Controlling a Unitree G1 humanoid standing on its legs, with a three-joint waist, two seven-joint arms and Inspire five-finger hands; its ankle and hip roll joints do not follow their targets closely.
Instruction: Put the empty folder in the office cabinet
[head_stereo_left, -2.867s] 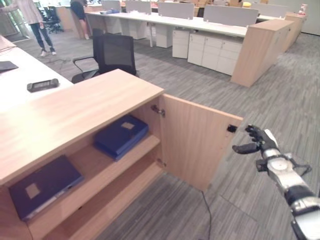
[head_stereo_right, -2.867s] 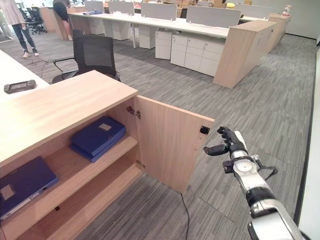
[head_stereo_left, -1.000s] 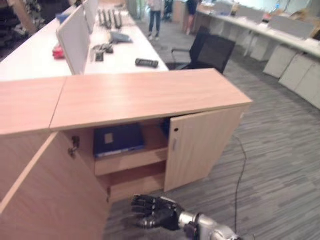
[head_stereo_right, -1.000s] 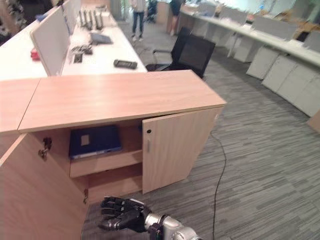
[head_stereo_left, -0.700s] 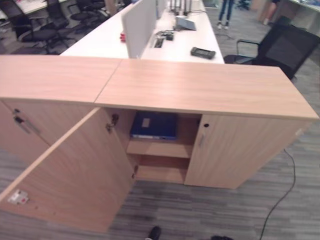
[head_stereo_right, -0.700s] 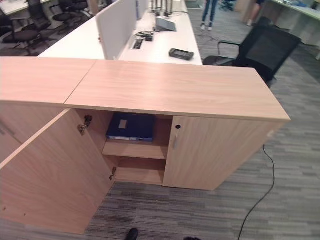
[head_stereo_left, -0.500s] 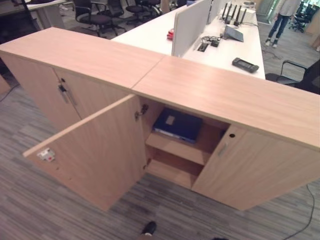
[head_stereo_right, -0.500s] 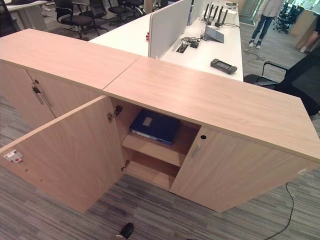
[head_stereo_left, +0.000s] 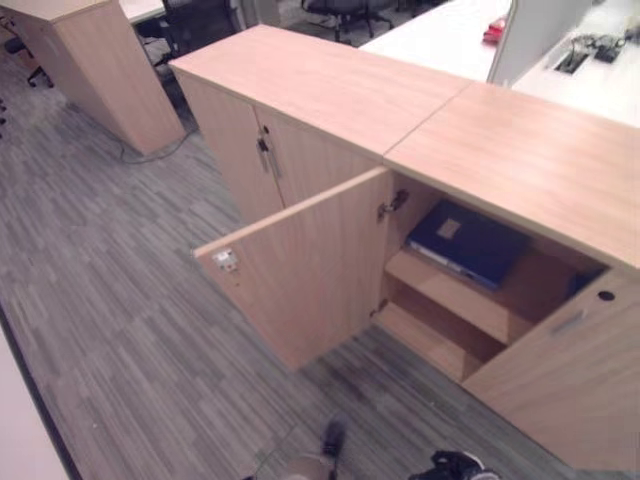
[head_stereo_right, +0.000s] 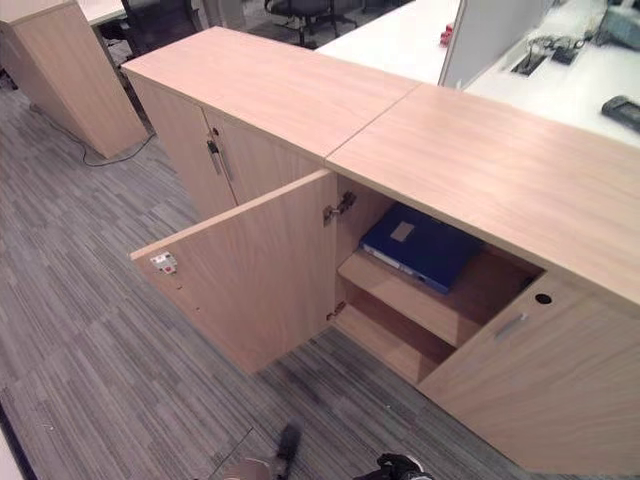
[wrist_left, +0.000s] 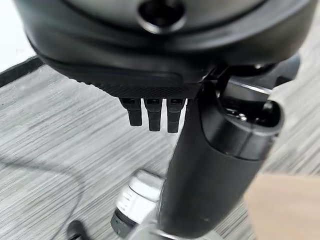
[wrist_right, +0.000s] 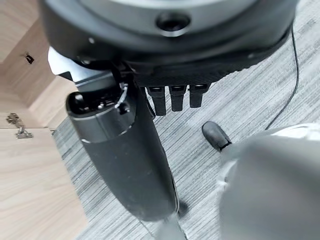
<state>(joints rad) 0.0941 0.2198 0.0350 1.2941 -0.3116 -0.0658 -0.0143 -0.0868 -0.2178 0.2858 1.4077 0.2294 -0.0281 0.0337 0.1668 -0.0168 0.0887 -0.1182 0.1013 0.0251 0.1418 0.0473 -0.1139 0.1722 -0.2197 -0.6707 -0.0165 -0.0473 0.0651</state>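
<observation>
A light wood-grain cabinet (head_stereo_right: 480, 170) with its open door (head_stereo_right: 250, 275) of the same pale tan holds a dark blue folder (head_stereo_right: 420, 245) bearing a small pale label, over grey striped carpet (head_stereo_right: 90, 330), below the black left hand (wrist_left: 150, 112) and black right hand (wrist_right: 172, 97).

1. Left hand (wrist_left: 150, 55): dark, rounded shell, smooth and slightly glossy; a round recessed hole near its upper edge; a band of fine dotted texture along the lower rim.
2. Its fingers (wrist_left: 154, 112): black, blocky, with square segmented ends, side by side.
3. Its thumb (wrist_left: 210, 175): a thick black glossy cylinder with a stepped collar and grey metal parts at the base.
4. Right hand (wrist_right: 170, 50): same dark shell, same round hole and textured rim.
5. Right thumb (wrist_right: 125, 160): a black cylinder with a thin pale wire at its collar; the black fingers (wrist_right: 173, 97) match the left.
</observation>
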